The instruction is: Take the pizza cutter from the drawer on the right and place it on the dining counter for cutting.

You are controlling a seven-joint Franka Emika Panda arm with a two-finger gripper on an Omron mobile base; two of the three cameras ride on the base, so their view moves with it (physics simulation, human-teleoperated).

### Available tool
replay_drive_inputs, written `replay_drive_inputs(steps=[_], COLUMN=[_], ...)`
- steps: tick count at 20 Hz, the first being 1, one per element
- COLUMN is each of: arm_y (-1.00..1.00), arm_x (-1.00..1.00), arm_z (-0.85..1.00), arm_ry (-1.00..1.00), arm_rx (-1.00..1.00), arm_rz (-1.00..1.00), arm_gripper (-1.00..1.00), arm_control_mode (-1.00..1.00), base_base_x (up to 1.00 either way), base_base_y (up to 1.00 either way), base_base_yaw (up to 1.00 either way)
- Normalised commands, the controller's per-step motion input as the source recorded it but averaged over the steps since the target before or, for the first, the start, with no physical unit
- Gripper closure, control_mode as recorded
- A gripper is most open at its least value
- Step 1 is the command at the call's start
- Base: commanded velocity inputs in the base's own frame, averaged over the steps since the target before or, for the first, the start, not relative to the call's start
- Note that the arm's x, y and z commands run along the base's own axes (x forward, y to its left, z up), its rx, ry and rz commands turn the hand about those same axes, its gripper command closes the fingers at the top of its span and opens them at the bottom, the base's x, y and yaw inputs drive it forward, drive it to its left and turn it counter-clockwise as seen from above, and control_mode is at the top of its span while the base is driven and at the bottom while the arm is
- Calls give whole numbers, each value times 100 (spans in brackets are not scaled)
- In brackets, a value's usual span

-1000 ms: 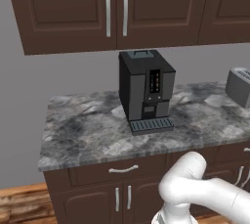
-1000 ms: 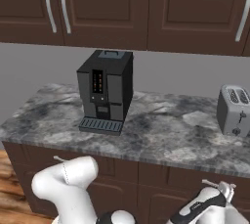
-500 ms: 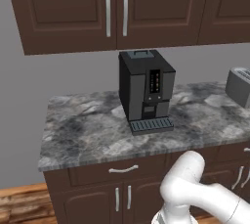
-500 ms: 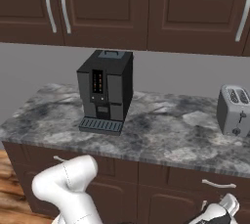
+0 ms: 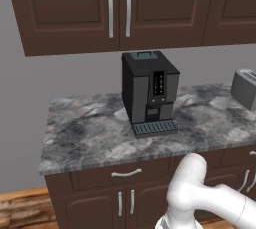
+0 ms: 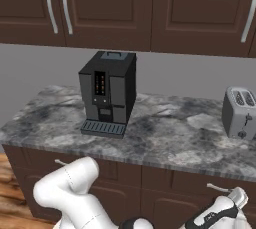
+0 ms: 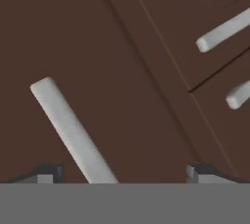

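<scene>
Dark cabinets [image 5: 65, 13] are framing a marbled wall counter [image 6: 165, 138] carrying the coffee machine [image 5: 149, 93] and toaster [image 6: 241, 113]. Below it, the arm [image 5: 200, 198] is reaching low toward the right drawer front [image 7: 97, 47]. The gripper [image 7: 122, 175] is facing its handle [image 7: 73, 130], jaws wide apart, presumably for pulling; the drawer is shut, presumably hiding the cutter.

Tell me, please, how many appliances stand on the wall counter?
2: the black coffee machine near the middle of the wall counter, and the silver toaster at its right end. Others beyond the frame may be hidden.
</scene>
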Motion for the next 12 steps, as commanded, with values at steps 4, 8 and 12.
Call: replay_drive_inputs(steps=[4, 8, 12], arm_y=[-7, -5, 0], arm_x=[19, 24, 24], arm_z=[-9, -18, -28], arm_ry=[0, -4, -1], arm_rx=[-2, 0, 0], arm_rz=[-1, 0, 0], arm_gripper=[-100, -100, -100], arm_control_mode=[-100, -100, -100], base_base_x=[0, 0, 0], base_base_y=[0, 0, 0], base_base_yaw=[0, 0, 0])
